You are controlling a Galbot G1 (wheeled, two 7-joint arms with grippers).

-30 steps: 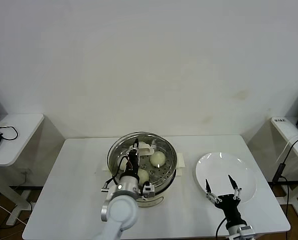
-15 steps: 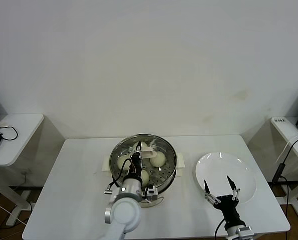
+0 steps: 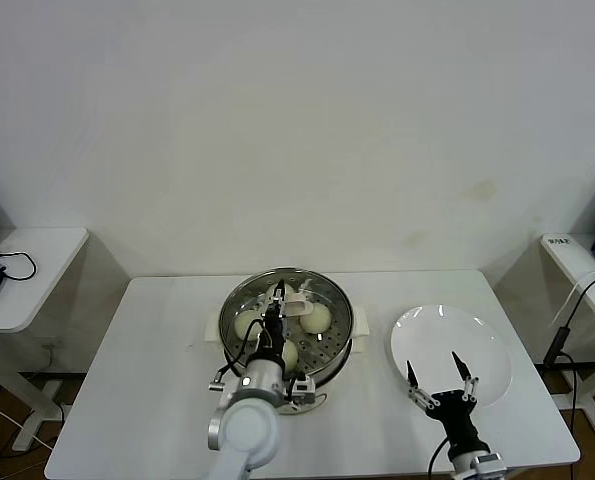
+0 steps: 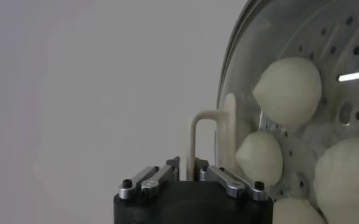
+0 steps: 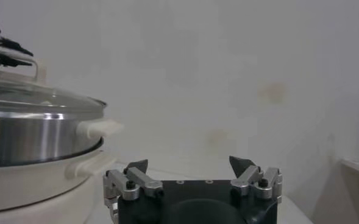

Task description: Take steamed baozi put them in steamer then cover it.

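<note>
On the tabletop we note the steamer with the lid seated on it and the buns inside. The left end effector is starting to open around the lid's handle. We judge covering is nearly done; next comes release and lift clear. The right end effector hangs open, empty, above the plate.

My left gripper is reaching forward from the wrist, fingers starting to open. My right gripper sits low at the near right, fingers spread wide apart, pointing forward, holding nothing.
</note>
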